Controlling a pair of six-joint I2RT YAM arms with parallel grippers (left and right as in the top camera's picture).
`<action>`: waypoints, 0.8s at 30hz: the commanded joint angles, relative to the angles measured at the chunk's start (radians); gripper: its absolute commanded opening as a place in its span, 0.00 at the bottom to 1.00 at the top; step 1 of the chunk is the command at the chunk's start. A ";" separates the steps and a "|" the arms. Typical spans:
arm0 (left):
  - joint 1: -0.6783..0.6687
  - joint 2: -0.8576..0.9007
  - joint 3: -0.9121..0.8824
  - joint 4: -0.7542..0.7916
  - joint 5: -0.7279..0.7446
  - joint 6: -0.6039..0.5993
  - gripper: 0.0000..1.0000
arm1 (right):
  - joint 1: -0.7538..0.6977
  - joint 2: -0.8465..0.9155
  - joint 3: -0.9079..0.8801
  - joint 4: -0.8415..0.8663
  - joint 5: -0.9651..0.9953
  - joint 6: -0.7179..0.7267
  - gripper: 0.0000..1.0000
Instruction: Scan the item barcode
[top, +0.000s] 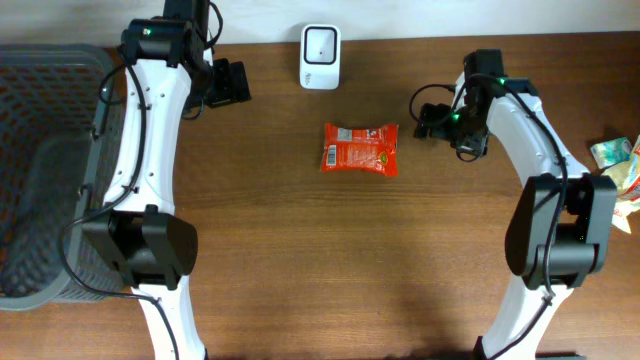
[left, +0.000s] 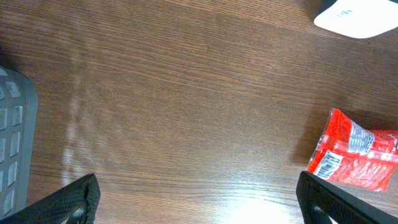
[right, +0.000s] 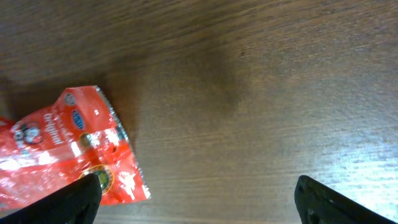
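At the middle of the wooden counter (top: 300, 260) a red snack packet (top: 360, 148) lies flat and alone, a little in front of the white scanner (top: 320, 43) that stands at the far edge. Both robot arms hang over the wood with nothing in their grasp. The left hand (top: 228, 84) is well off to the packet's left with its jaws spread wide. The right hand (top: 432, 120) is near the packet's right end, likewise wide, its dark fingers (right: 336, 202) framing bare wood while the packet's crimped end shows just beside one of them. The packet looks light, soft and crinkly, and its glossy foil would probably slide on the smooth wood and buckle under a hard squeeze. A gentle pinch across one short crimped end, or across the narrow width, seems the safest hold. Its barcode (left: 328, 163), a white patch, shows face up at the end nearer the left arm, so a grip at the opposite end would likely leave it uncovered. The packet may then need turning to present that patch to the scanner. Nothing lies between packet and scanner. A grey mesh basket (top: 40, 150) fills the left edge of the counter. A few pale wrappers (top: 615, 165) sit at the right edge beyond the right arm, and both are well apart from the work.
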 joint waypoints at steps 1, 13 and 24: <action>0.000 0.006 0.002 -0.001 0.008 0.005 0.99 | 0.015 0.048 -0.010 0.028 -0.095 -0.087 0.99; 0.000 0.006 0.002 -0.002 0.008 0.005 0.99 | 0.070 0.139 -0.012 0.246 -0.389 -0.205 0.99; 0.000 0.006 0.002 -0.002 0.007 0.005 0.99 | 0.080 0.238 0.009 0.218 -0.472 -0.123 0.04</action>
